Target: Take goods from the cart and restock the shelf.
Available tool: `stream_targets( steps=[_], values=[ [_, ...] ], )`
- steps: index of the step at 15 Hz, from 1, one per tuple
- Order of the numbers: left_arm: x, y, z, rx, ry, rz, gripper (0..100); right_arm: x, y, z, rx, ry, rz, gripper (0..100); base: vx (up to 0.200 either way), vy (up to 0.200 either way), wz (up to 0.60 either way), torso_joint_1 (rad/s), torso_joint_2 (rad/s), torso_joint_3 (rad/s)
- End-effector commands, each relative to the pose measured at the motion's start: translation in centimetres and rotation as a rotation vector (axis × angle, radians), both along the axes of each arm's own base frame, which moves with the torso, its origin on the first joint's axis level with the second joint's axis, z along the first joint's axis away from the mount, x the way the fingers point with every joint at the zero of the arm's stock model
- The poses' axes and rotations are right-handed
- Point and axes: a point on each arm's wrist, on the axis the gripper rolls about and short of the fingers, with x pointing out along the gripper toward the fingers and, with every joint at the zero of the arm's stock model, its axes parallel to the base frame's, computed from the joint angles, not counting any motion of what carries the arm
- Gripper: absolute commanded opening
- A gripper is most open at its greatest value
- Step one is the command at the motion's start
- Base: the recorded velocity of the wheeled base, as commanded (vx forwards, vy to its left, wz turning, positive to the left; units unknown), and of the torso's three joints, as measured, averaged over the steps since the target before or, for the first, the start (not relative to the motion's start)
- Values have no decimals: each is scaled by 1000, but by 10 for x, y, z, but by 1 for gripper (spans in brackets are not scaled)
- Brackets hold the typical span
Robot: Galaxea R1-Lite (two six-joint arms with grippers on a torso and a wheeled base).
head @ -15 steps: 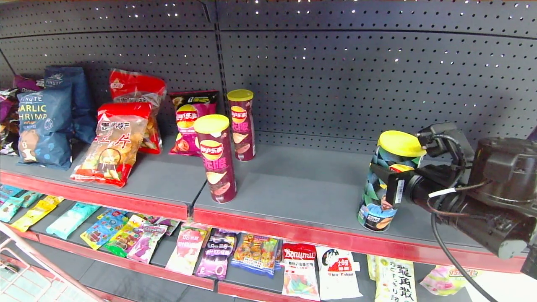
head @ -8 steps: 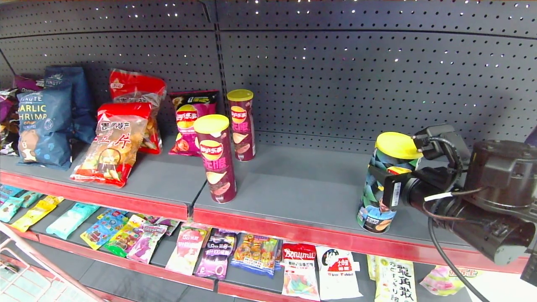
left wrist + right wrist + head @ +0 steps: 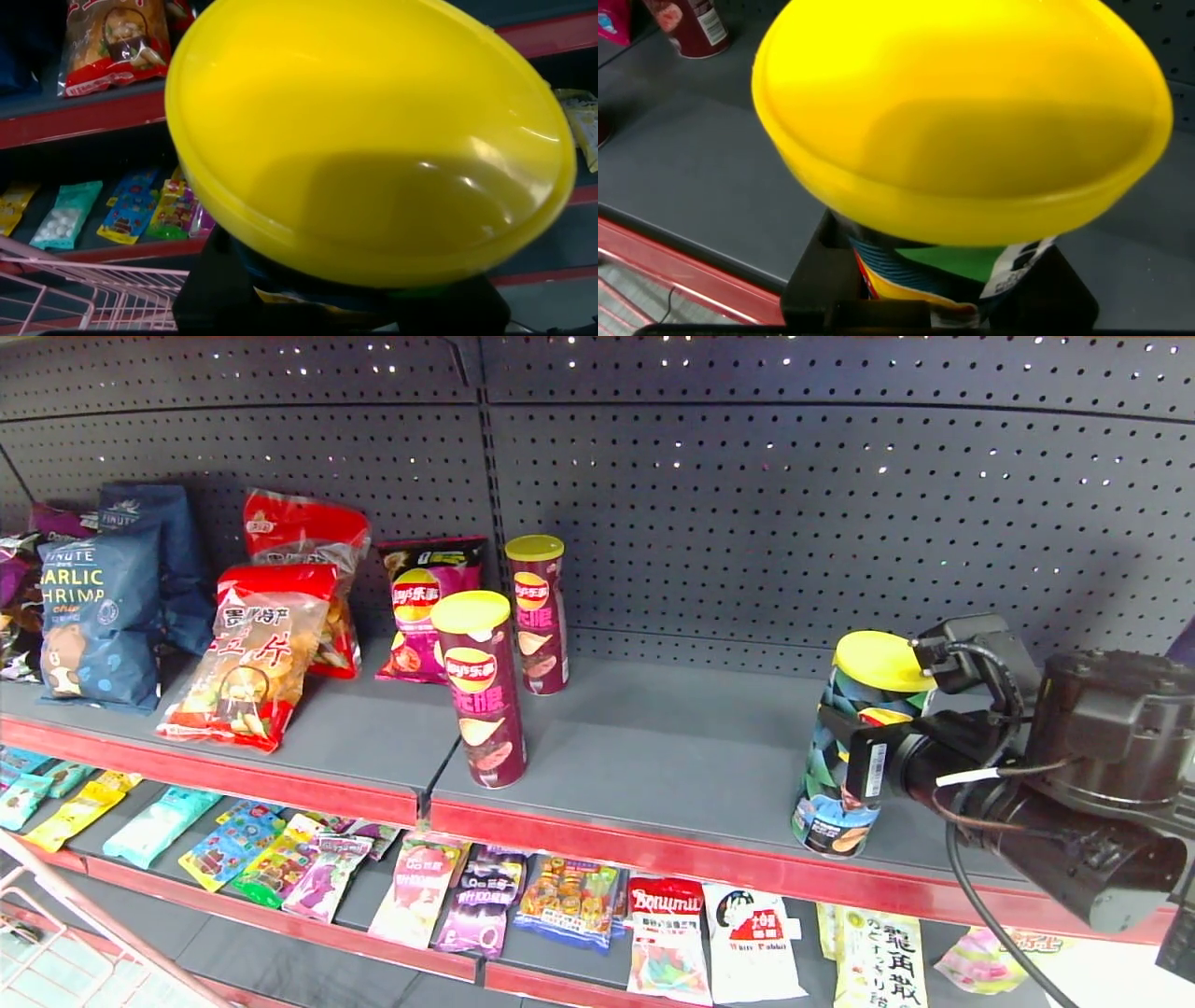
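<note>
The yellow lid hid most of the teal can in the right wrist view. Whether the can's base touched the shelf was hard to make out. Over the past second the can had barely moved. The right gripper clasped it mid-body at the shelf's near right edge, well right of the maroon cans. The left gripper held a second can above the pink cart.

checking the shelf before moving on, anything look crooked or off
The patterned can in the right gripper leans near the shelf's front edge; the front red bag lies slumped. Nothing spilled.
</note>
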Motion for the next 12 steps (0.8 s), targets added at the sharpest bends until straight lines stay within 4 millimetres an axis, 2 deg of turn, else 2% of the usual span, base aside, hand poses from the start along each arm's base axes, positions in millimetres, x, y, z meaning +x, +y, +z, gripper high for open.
stream_targets(
  steps=[1,4,12],
  values=[
    [0,0,0,0,-3,2,0,-1,5,-1,-2,0,-8,0,0,0,0,0,0,0],
    [0,0,0,0,-3,2,0,-2,10,0,7,-5,-16,0,0,0,0,0,0,0],
    [0,0,0,1,-3,3,0,-5,9,1,3,-10,-43,0,0,0,0,0,0,0]
  ],
)
